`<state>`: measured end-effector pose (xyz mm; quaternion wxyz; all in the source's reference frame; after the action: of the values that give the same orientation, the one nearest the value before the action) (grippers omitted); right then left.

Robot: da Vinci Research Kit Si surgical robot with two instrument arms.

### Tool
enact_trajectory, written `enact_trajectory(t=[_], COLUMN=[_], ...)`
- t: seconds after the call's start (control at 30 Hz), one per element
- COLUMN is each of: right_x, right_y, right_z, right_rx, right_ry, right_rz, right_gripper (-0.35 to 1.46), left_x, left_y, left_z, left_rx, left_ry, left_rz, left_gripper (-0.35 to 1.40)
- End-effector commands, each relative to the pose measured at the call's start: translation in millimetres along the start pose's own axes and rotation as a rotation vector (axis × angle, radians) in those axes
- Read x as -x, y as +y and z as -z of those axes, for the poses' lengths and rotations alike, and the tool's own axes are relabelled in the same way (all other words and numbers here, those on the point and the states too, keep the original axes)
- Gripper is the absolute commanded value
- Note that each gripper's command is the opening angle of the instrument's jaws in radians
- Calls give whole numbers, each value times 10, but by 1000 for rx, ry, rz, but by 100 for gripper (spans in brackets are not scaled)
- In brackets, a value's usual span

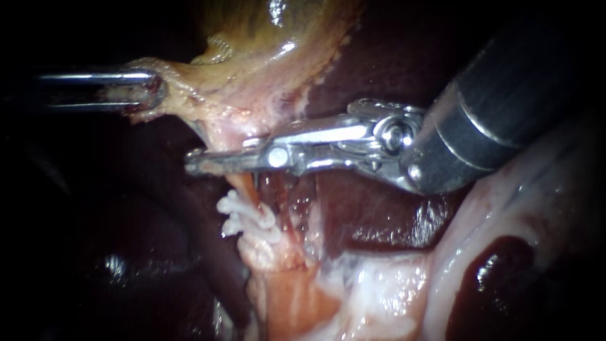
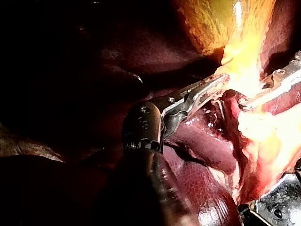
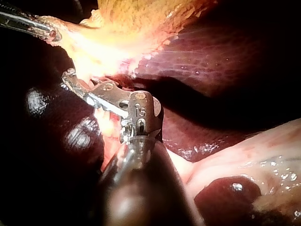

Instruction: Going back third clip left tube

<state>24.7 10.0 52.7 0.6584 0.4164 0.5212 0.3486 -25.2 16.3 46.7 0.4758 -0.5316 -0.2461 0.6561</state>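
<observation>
Close view of a pig's liver and gallbladder, with two metal instruments at work.

The yellow-green gallbladder [image 1: 265, 38] fills the 12 o'clock area. Dark red liver [image 1: 372, 215] lies behind it and spreads toward 3 o'clock and 9 o'clock.

The left instrument [image 1: 154, 91] enters from 9 o'clock. Its pincer is clamped on a pale yellow flap at the gallbladder's lower edge, at about 10 o'clock. The left wrist view also shows it closed on that bright tissue.

The right instrument [image 1: 218, 153] comes in from 2 o'clock on a thick dark shaft, and its long silver pincer reaches across the centre toward 9 o'clock. The pincer is slightly open and grips nothing. The left wrist view shows a gap between its two metal bars. It lies in front of the pink tissue below the gallbladder.

Just below the pincer, the left tube [image 1: 242, 188] runs as a thin orange strand down toward 6 o'clock. A cluster of white ridged clips [image 1: 247, 220] sits across it, just under the pincer and not touching it. How many clips there are is hard to make out. A second, redder strand runs beside the tube on its 3 o'clock side.

Pale, glistening tissue fills the 5 o'clock area.
</observation>
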Motion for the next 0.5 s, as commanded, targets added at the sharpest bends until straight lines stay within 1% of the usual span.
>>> enact_trajectory(t=[0.03, 0.07, 0.1, 0.17, 0.2, 0.23, 0.3, 0.37, 0.43, 0.5], right_x=[0, 0, 0, 0, 0, 1, 4, 9, 15, 21], right_y=[0, 0, 0, 3, 6, 8, 15, 23, 31, 36], right_z=[1, 1, 0, -3, -5, -8, -12, -13, -10, 0], right_rx=[0, -1, -12, -29, -27, -27, -26, -22, 2, 18], right_ry=[0, -1, -11, -10, -10, -6, -3, 0, 10, -8], right_rz=[6, 18, 30, 77, 78, 78, 93, 120, 183, 251], right_gripper=[-35, -35, -34, 0, 23, 40, 48, 49, 50, 50], left_x=[0, 0, 0, 1, 1, 1, 1, 1, 1, 1], left_y=[0, 0, -1, -1, -1, -1, -1, -1, -1, -1], left_z=[0, 0, 0, 0, 1, 1, 1, 1, 1, 2], left_rx=[0, 0, 0, 1, 1, 1, 1, 1, 1, 1], left_ry=[0, 0, 0, 0, 0, 0, 0, 0, 0, 0], left_rz=[-1, -1, -1, -1, -1, -1, -1, -1, -1, -1], left_gripper=[-35, -35, -35, -35, -35, -35, -35, -35, -35, -35])
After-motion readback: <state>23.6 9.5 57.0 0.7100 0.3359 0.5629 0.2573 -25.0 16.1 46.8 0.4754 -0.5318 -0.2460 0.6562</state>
